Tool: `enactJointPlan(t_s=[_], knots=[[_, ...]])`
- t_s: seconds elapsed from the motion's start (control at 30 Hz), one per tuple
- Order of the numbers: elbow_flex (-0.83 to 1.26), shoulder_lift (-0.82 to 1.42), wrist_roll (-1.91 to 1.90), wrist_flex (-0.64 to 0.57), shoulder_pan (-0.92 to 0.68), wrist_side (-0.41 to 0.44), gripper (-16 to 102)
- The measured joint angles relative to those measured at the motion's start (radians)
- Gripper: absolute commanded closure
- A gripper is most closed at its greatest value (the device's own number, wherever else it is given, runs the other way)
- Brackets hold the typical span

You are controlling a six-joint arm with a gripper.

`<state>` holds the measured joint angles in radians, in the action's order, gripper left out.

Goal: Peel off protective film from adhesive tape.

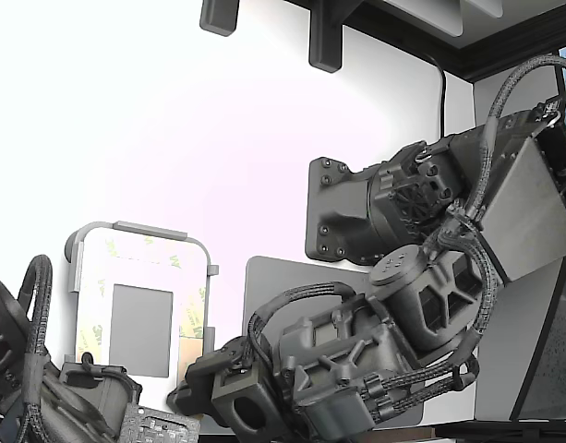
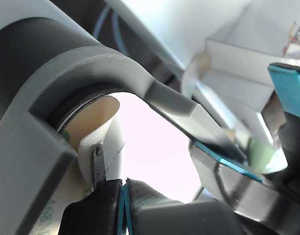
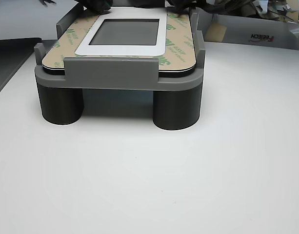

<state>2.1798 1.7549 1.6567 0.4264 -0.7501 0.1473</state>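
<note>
A white rounded frame (image 3: 122,50) lies flat on a grey fixture (image 3: 110,73) around a grey square panel (image 3: 125,31). The adhesive tape (image 3: 177,41) borders it, its cream liner printed with green logos and tan on one side (image 3: 56,48). In the exterior view my gripper (image 1: 198,369) sits at the frame's lower right corner, by the tan patch (image 1: 192,351). The wrist view shows my gripper (image 2: 124,193) with its black pads (image 2: 154,203) pressed together. A curled end of the protective film (image 2: 108,142) rises from between them, lifted off the fixture's edge.
A second arm (image 1: 42,388) reaches in at the exterior view's lower left, beside the fixture (image 1: 79,245). A dark grey rounded mat (image 1: 264,277) lies under my arm. A white box (image 3: 256,31) stands behind the fixture in the other view.
</note>
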Motion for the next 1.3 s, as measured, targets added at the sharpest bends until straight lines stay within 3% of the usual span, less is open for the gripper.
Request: enactJointPlan(t_s=[1.3], knots=[[0.048,0.021,0.038,-0.044,0.051,-0.04,97]])
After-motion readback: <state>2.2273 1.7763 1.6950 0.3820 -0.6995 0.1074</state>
